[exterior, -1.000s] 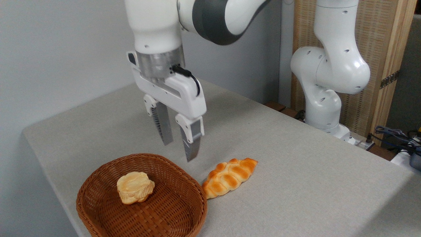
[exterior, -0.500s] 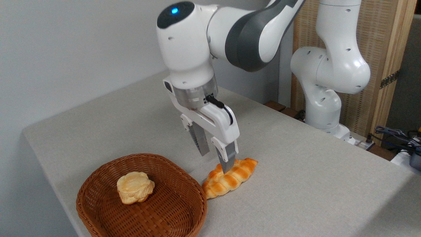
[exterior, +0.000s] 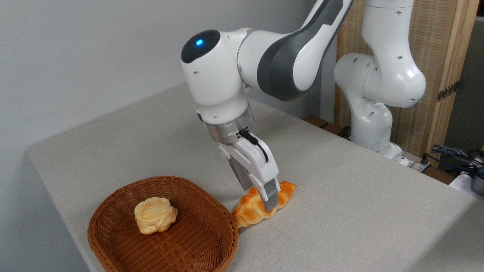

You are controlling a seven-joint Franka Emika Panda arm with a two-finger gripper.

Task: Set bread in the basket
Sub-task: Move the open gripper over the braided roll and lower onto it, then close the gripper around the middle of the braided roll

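Observation:
The braided golden-orange bread (exterior: 250,211) lies on the grey tablecloth just right of the basket (exterior: 113,200), its left tip almost at the basket's rim. My gripper (exterior: 261,198) has come down over the loaf's middle and stands open. Its near finger (exterior: 269,196) is in front of the loaf, and the far finger's tip shows just behind its far edge. The jaws straddle the bread, and whether the pads touch it I cannot tell. The reddish-brown wicker basket sits at the front left of the table.
A small pale yellow bun (exterior: 155,215) sits inside the basket. The arm's white base (exterior: 374,113) stands at the table's back right, with cables (exterior: 457,155) beyond it. The table's left edge (exterior: 41,173) is close to the basket.
The gripper moved right from above the basket's far rim and dropped until its fingers straddle the bread. The bread, the bun and the basket have stayed put.

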